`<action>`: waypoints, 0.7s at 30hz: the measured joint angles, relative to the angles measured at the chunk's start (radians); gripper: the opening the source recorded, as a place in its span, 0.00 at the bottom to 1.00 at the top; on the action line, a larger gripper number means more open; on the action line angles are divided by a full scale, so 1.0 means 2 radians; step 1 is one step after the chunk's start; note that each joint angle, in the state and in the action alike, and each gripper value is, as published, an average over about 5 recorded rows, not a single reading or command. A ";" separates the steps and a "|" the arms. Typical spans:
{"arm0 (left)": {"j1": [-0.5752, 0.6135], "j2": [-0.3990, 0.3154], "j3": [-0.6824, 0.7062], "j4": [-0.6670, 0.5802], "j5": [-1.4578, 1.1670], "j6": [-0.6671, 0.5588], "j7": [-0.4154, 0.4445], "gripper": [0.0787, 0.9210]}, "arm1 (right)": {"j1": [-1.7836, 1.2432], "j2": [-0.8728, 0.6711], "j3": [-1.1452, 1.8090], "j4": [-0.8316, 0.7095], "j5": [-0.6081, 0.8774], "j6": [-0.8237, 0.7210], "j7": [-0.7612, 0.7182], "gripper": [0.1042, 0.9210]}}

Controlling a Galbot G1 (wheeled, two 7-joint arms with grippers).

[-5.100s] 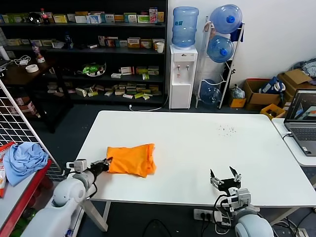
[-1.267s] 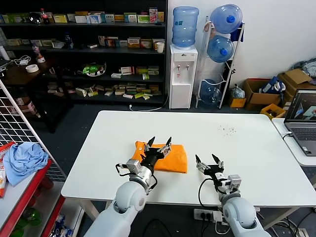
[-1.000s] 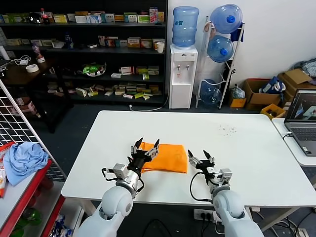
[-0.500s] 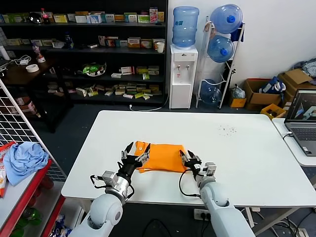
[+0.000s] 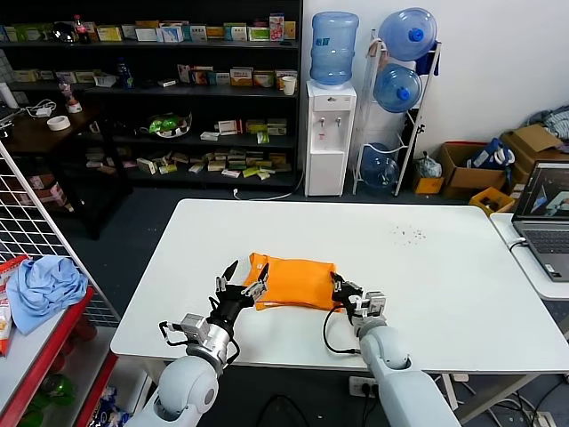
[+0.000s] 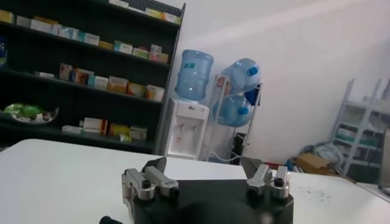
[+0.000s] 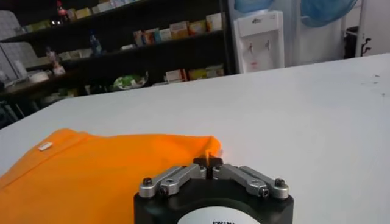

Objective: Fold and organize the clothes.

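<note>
The orange T-shirt (image 5: 295, 279) lies folded into a rectangle on the white table (image 5: 427, 267), near its front middle. No lettering shows. My left gripper (image 5: 243, 281) is open at the shirt's near left corner. In the left wrist view the left gripper (image 6: 203, 168) stands wide open with nothing between its fingers, and the shirt is out of sight. My right gripper (image 5: 340, 289) is shut on the shirt's near right corner. The right wrist view shows the right gripper (image 7: 209, 165) pinching a tip of the orange shirt (image 7: 103, 170).
A light blue cloth (image 5: 37, 285) lies on a red rack beside a wire grid at the left. A laptop (image 5: 544, 213) stands on a side table at the right. Shelves and a water dispenser (image 5: 330, 133) stand behind the table.
The right arm has come in toward the shirt from the right. In the last half second the right gripper shut on the near right corner. The left gripper stays open.
</note>
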 measured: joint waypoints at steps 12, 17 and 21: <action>-0.001 -0.004 0.002 0.008 -0.011 -0.014 -0.002 0.88 | -0.013 -0.020 0.019 0.011 -0.042 0.007 -0.008 0.14; 0.001 -0.004 -0.004 0.026 0.000 -0.052 0.000 0.88 | -0.033 -0.028 0.031 0.037 -0.076 0.025 -0.005 0.32; 0.005 -0.005 -0.011 0.046 0.027 -0.097 0.005 0.88 | -0.062 -0.032 0.045 0.075 -0.106 0.050 0.000 0.46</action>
